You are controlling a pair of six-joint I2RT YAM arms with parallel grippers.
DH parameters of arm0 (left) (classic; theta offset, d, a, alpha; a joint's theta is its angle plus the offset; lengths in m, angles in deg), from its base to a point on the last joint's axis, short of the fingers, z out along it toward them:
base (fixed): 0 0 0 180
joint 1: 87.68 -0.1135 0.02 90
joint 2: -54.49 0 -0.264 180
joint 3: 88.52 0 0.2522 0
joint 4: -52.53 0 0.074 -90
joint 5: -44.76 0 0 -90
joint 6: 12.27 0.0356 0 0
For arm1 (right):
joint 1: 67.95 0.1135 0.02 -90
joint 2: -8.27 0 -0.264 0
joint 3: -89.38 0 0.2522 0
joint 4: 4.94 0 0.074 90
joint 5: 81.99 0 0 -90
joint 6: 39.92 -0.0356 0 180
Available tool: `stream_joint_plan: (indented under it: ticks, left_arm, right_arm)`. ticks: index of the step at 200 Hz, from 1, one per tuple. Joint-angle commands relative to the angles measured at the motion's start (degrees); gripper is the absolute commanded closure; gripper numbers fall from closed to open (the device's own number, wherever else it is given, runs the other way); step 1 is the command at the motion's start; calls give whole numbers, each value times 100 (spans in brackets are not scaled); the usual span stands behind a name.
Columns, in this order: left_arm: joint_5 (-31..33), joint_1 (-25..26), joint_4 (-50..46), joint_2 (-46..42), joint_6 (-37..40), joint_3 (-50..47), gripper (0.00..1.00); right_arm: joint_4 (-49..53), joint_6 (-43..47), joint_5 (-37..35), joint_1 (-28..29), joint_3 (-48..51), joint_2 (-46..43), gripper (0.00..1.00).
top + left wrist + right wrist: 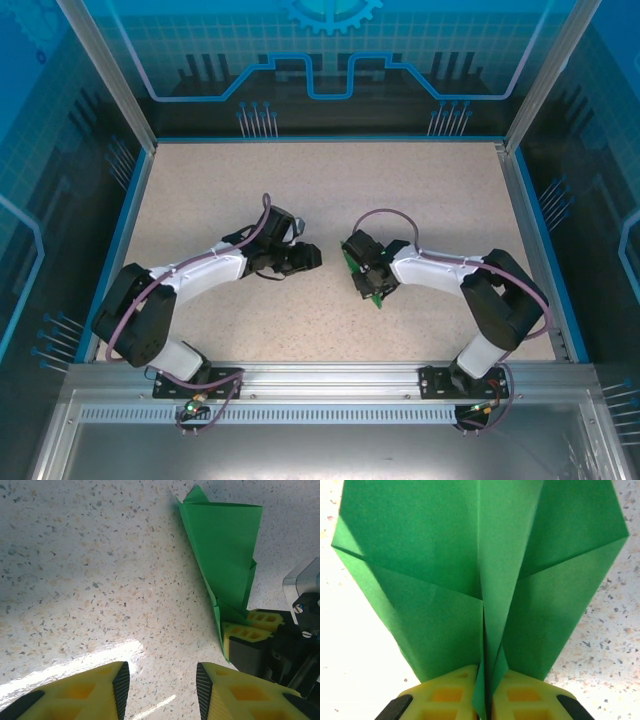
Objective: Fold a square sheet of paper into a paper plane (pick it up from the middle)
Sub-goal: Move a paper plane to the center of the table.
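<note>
The folding looks all but finished: the bright green paper plane (480,580), a slim creased dart, sits mid-way across the speckled counter (75,555), its centre fold pinched in the closed right end effector (485,680). The left end effector (162,680) hangs parted and empty (just beside it); only release seems left

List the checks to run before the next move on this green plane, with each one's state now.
1. Right tool pinching the paper plane at its narrow end: ok.
2. Left tool open and empty: ok.
3. Left tool apart from the plane: ok.
4. Centre crease runs into the right tool's grip: ok.
5. Wings folded evenly: cannot tell.
6. Plane lying on the table or lifted: cannot tell.
</note>
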Motion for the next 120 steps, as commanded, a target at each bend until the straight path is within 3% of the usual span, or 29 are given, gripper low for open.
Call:
stream_joint_plan:
  ticks: [1, 120]
  left_arm:
    - [-102, -67, -85, -50, 150, -67, 57]
    - [-133, -83, -56, -17, 177, -221, 57]
  right_arm:
    - [6, 134, -249, 144, -98, 160, 87]
    - [13, 165, -574, 403, -240, 428, 92]
